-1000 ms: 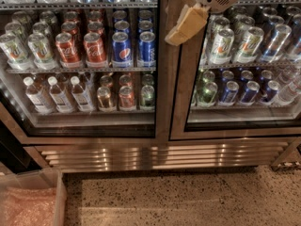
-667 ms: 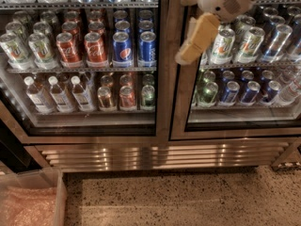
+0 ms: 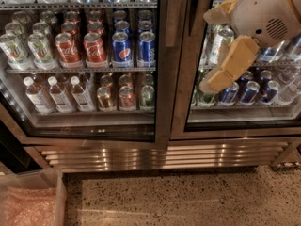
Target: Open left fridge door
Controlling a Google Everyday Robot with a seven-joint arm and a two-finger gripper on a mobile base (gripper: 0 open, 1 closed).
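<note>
The left fridge door (image 3: 162, 79) is a tall glass door in a brushed steel frame. Behind its glass are red cola cans (image 3: 95, 48), blue Pepsi cans (image 3: 122, 48) and small water bottles (image 3: 59, 95). It looks shut against the centre post. My gripper (image 3: 208, 51) is at the upper right, in front of the right door's glass beside that door's left frame. Its two tan fingers (image 3: 233, 62) are spread apart and hold nothing. It is to the right of the left door and not touching it.
The matching right glass door (image 3: 188, 102) shows green-and-silver cans and dark blue cans (image 3: 249, 92). A ribbed steel grille (image 3: 160, 155) runs below both doors. A clear plastic bin with pink contents (image 3: 28, 204) sits at the bottom left on the speckled floor (image 3: 188, 201).
My gripper has moved down and to the right, from the centre post to over the right door's glass. The doors have not moved.
</note>
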